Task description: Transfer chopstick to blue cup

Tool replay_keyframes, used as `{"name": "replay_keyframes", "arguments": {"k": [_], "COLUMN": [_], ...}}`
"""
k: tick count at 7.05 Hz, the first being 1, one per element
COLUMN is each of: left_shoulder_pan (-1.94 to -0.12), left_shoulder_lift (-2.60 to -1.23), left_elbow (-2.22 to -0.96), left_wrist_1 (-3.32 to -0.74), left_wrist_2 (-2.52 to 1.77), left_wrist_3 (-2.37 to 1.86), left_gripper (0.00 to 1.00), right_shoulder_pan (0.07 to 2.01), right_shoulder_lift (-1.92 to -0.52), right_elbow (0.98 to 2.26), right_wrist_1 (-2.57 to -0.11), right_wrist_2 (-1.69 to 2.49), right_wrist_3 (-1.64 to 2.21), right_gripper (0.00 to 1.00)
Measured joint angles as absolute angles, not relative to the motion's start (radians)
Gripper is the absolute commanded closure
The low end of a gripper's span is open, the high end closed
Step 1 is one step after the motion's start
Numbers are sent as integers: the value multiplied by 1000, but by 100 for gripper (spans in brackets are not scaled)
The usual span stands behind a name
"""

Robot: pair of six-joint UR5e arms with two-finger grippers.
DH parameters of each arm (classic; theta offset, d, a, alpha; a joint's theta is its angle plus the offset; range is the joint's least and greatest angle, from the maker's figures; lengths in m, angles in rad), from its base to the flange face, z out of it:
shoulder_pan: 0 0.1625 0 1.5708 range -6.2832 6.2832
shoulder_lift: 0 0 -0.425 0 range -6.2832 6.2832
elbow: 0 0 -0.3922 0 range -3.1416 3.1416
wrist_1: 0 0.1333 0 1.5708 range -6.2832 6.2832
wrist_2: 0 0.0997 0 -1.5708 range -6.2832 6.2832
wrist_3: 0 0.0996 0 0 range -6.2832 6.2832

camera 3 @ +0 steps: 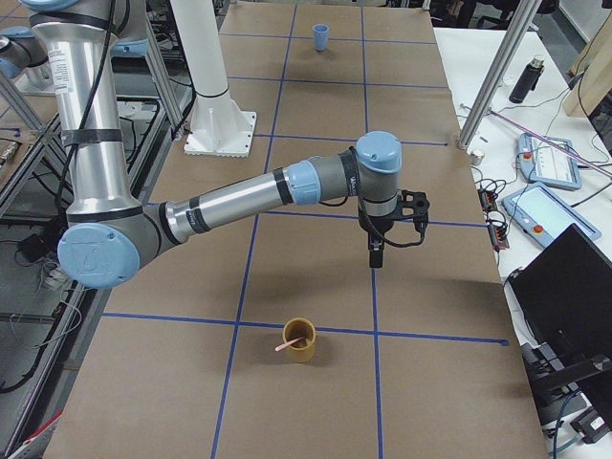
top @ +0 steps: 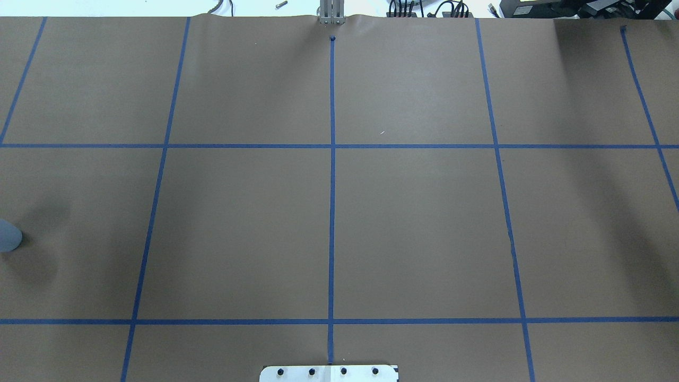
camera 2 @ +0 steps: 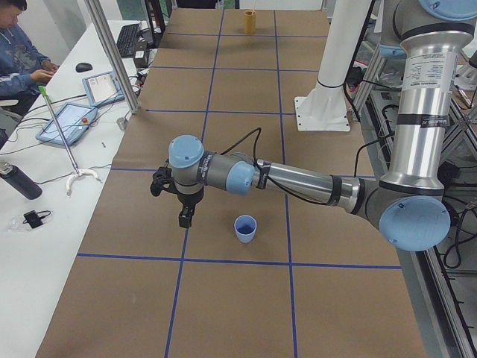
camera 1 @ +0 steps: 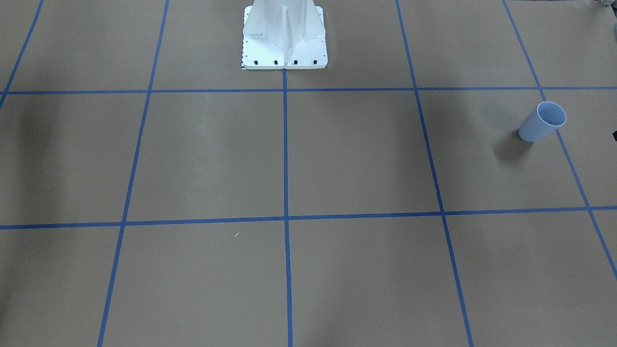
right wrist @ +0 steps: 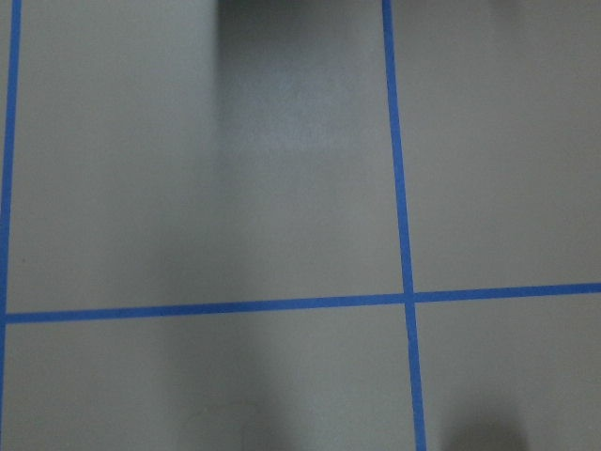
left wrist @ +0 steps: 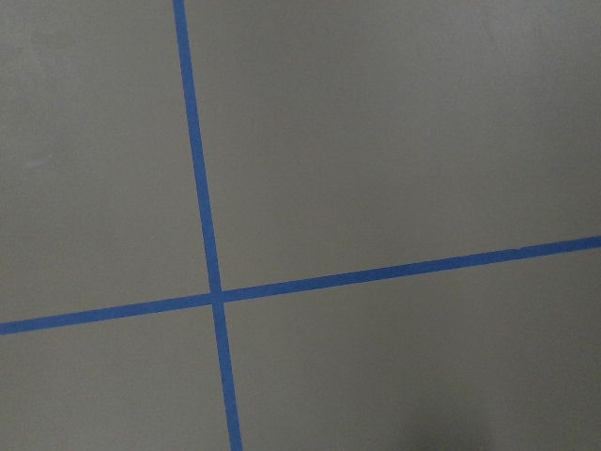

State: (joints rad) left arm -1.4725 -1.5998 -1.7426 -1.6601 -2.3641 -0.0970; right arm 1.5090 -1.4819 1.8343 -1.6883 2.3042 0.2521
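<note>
The blue cup [camera 1: 542, 121] stands upright on the brown table near the robot's left end; it also shows in the exterior left view [camera 2: 245, 227], at the overhead view's left edge [top: 8, 236] and far off in the exterior right view [camera 3: 321, 37]. One pale pink chopstick [camera 3: 287, 343] leans in a mustard cup [camera 3: 301, 339] at the robot's right end. The left gripper [camera 2: 184, 218] hangs above the table beside the blue cup, apart from it. The right gripper [camera 3: 376, 256] hangs above the table beyond the mustard cup. I cannot tell whether either is open or shut.
A white post stands at the table's robot side. Blue tape lines [top: 332, 212] grid the brown paper. A side bench holds tablets [camera 2: 65, 121] and a dark bottle [camera 2: 19, 181]; a seated person [camera 2: 19, 52] is at it. A metal post [camera 3: 492, 76] stands at the operators' edge.
</note>
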Motion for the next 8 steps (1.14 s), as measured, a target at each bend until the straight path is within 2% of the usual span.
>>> {"name": "replay_keyframes", "arguments": {"k": [4,8], "left_shoulder_pan": [-1465,-1460], "left_shoulder_lift": [-1550,-1522], "left_elbow": [-1763,-1757], "left_wrist_1": [-1731,-1754], "left_wrist_2": [-2370,-2366], "left_wrist_3": [-81,-79], "left_gripper": [2,1], "right_shoulder_pan": [1504,1501], "right_shoulder_lift": [-1548,-1557], "right_elbow": [1846,1842], "right_wrist_1": [-1692,-1677], "right_wrist_2": [2413,2432], "right_wrist_3": [206,206], "right_gripper": [0,0]}}
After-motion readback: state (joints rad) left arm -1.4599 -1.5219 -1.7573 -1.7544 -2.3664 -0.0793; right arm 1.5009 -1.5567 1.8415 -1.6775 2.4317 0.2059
